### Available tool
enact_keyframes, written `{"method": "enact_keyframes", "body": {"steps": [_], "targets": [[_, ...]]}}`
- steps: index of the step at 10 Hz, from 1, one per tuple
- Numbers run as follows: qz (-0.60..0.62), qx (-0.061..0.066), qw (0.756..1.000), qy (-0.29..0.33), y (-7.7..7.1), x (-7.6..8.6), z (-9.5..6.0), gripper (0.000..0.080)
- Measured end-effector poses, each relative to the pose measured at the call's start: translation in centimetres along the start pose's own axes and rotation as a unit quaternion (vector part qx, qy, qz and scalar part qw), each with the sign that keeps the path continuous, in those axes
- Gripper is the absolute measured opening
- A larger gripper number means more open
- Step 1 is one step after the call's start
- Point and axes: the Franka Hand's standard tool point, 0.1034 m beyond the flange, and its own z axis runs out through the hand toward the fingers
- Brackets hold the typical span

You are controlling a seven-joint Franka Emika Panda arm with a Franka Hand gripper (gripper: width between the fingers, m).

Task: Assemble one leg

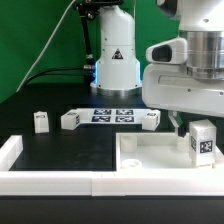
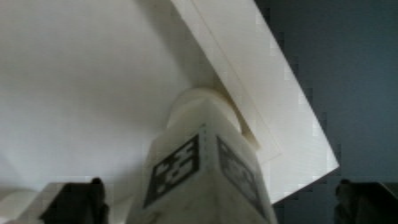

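Leg upright on white panel corner, about 4 o'clock in exterior view, probably seated at socket for fastening. Gripper straddles it, fingers spread wide, clear of its sides, holding nothing, likely ready to grasp.

Glossy white arm, dark joint — black fingers

On the black tabletop, one leg stands upright on the rimmed white panel, while three other legs sit beside the marker board.
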Motion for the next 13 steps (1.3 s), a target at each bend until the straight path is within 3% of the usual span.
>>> {"method": "enact_keyframes", "body": {"steps": [4,7,9,13], "targets": [[-0.232,0.000,0.973,-0.001,0.42,0.31,-0.16,0.0649],[-0.247,0.000,0.969,-0.001,0.59,0.40,-0.13,0.0621],[-0.247,0.000,0.969,-0.001,0.59,0.40,-0.12,0.0287],[-0.169,0.001,0.986,-0.002,0.57,0.33,-0.07,0.0291]]}}
